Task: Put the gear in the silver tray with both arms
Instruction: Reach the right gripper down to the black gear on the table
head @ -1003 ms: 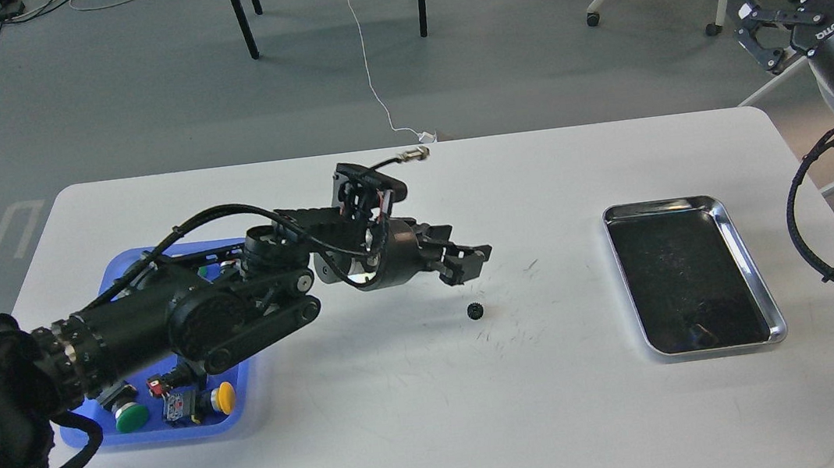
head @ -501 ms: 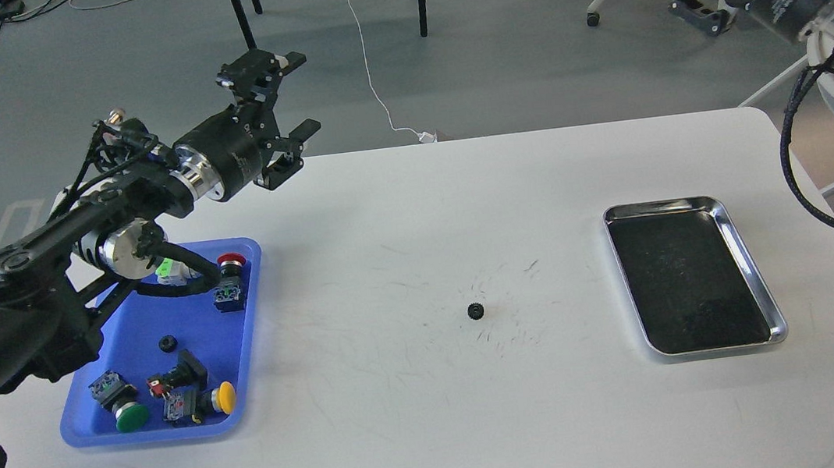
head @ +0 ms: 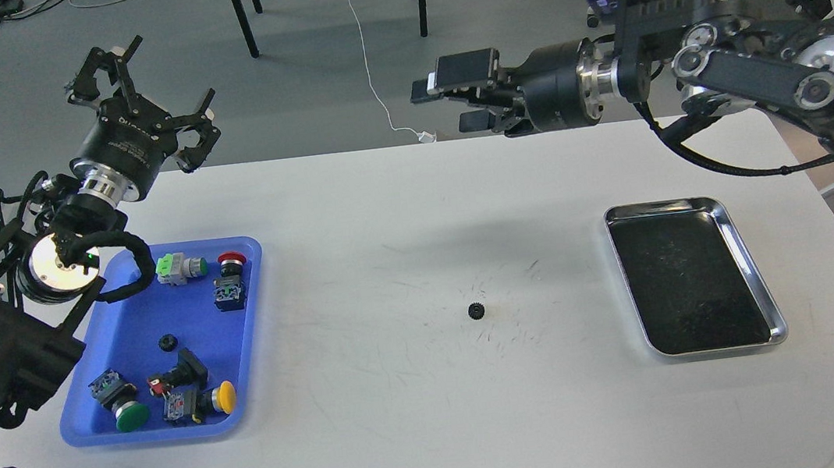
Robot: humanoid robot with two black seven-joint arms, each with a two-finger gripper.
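Note:
A small black gear lies on the white table near its middle, touched by nothing. The silver tray sits at the right with nothing in it. My left gripper is open and empty, raised beyond the table's far left edge and behind the blue tray. My right gripper is open and empty. It points left, high over the table's far edge, well above and behind the gear.
A blue plastic tray at the left holds several push-button switches and a second small black gear. Chair and table legs and cables stand on the floor beyond the table.
My left arm has pulled back from just above the gear, up and left to behind the blue tray. My right arm has swung in from the far right to over the table's far edge. The gear has not moved.

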